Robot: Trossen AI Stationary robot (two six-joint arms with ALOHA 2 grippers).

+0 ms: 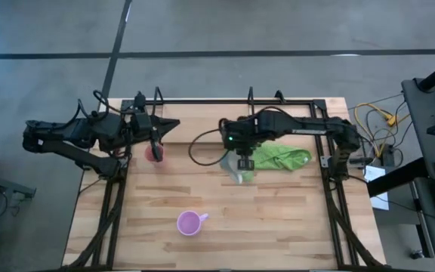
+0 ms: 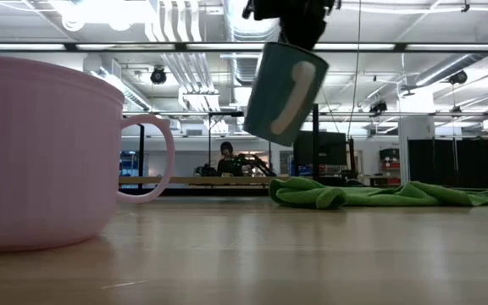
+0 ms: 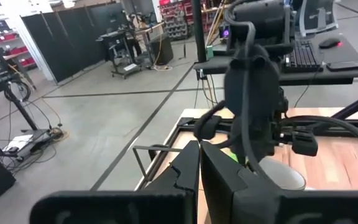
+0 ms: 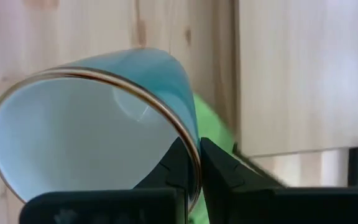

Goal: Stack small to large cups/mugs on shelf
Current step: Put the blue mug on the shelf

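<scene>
My right gripper [image 1: 242, 163] is shut on the grey-white mug [image 2: 285, 91], blue-grey outside with a white handle, and holds it in the air above the table's middle, beside the green cloth. My left gripper [image 1: 171, 124] is shut and empty at the far left, high in the air, beyond and to the right of the red-pink cup [image 1: 155, 154], which stands on the tabletop. The lilac-purple mug [image 1: 190, 223] stands upright near the front edge, and it fills the left of the low view [image 2: 41, 152]. The shelf's black rods with upright loops [image 1: 202, 100] run along the far edge. My right gripper pinches the mug's wall at the rim [image 4: 188, 140], one finger inside the mug and one outside. The fingers come from above, pointing down. The mug hangs below them, lifted clear of the table and tilted, with its handle [image 2: 298, 93] toward the near side.
A crumpled green cloth [image 1: 282, 159] lies on the table right of the held mug, and it also shows in the low view [image 2: 379, 195]. Black frame rods [image 1: 337, 204] run along the table's left and right sides. Bare wood lies between the lilac mug and the cloth.
</scene>
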